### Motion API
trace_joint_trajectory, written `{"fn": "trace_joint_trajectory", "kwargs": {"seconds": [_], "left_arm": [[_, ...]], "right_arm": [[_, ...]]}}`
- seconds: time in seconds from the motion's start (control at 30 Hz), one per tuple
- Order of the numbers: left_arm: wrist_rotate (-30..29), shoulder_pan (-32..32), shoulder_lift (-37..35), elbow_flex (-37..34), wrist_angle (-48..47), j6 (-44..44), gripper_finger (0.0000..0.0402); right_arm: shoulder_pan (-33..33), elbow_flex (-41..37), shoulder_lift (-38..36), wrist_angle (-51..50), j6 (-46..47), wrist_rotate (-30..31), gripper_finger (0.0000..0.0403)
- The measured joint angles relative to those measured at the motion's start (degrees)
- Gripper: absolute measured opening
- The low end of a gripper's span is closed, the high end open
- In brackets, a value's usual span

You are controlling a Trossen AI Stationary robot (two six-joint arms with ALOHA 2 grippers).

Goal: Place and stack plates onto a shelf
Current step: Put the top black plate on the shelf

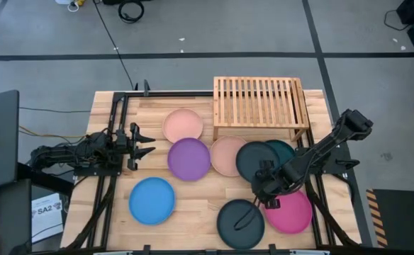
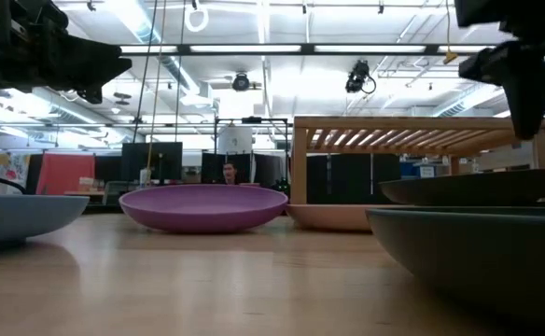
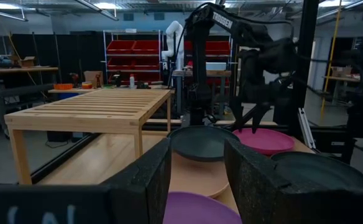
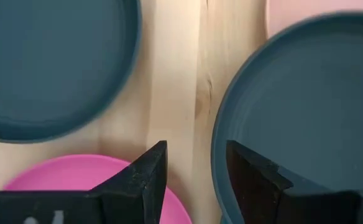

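Several round plates lie flat on the plank table: two peach (image 1: 183,125) (image 1: 226,157), purple (image 1: 189,159), blue (image 1: 152,200), magenta (image 1: 292,212), black (image 1: 240,223), a dark plate (image 1: 255,160) and, beside it, a dark teal plate (image 1: 283,149). The slatted light-wood shelf (image 1: 260,106) stands at the far edge with nothing on it. My right gripper (image 1: 266,190) points down, open, above the bare strip (image 4: 181,93) between the dark plate (image 4: 293,112), the black plate (image 4: 51,62) and the magenta plate (image 4: 76,186). My left gripper (image 1: 147,145) waits open at the table's left.
The right arm (image 3: 256,68) reaches in from the table's right side over the dark teal plate. Bare wood shows between the blue and black plates and along the near edge. In the low view the shelf (image 2: 422,131) stands to the right of the purple plate (image 2: 202,205).
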Motion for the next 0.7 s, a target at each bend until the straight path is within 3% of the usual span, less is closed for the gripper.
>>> {"fn": "trace_joint_trajectory", "kwargs": {"seconds": [0.7], "left_arm": [[0.0, 0.01, 0.0, 0.01, -0.06, 0.0, 0.0155]], "right_arm": [[-0.22, -0.03, 8.44, -3.69, -0.15, 1.76, 0.017]]}}
